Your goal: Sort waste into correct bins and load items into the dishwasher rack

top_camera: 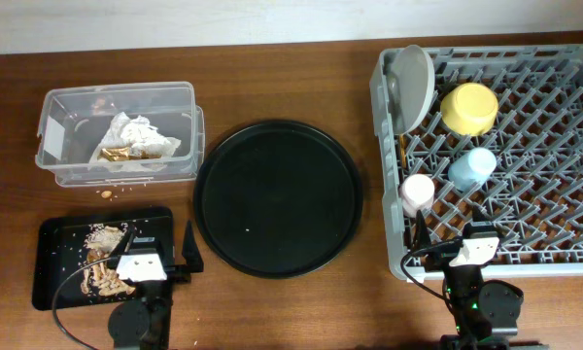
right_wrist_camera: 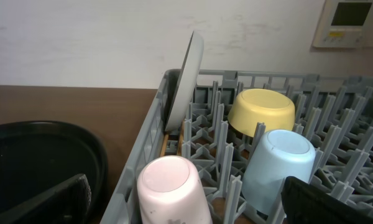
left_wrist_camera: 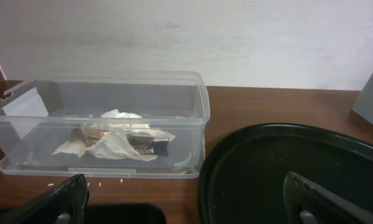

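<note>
Pink cup (top_camera: 417, 192), blue cup (top_camera: 472, 167) and yellow bowl (top_camera: 469, 108) sit mouth-down in the dishwasher rack (top_camera: 384, 146), presumably to drain. The left pincer (top_camera: 158, 247) and right pincer (top_camera: 454, 233) gape open, empty.

You have two cups here: one pink cup (top_camera: 417, 192) and one light-blue cup (top_camera: 471, 167). Count one yellow bowl (top_camera: 468, 108), one pale plate (top_camera: 411, 86) and one grey rack (top_camera: 387, 194). There are two black trays: one shallow rectangular tray (top_camera: 53, 243) and one large round tray (top_camera: 277, 197). Add one clear tub (top_camera: 117, 94) and one crumpled napkin (top_camera: 131, 136). The food scraps (top_camera: 102, 272) are too many and too small to count. Two pincers show: the left pincer (left_wrist_camera: 185, 180) and the right pincer (right_wrist_camera: 185, 182).
</note>
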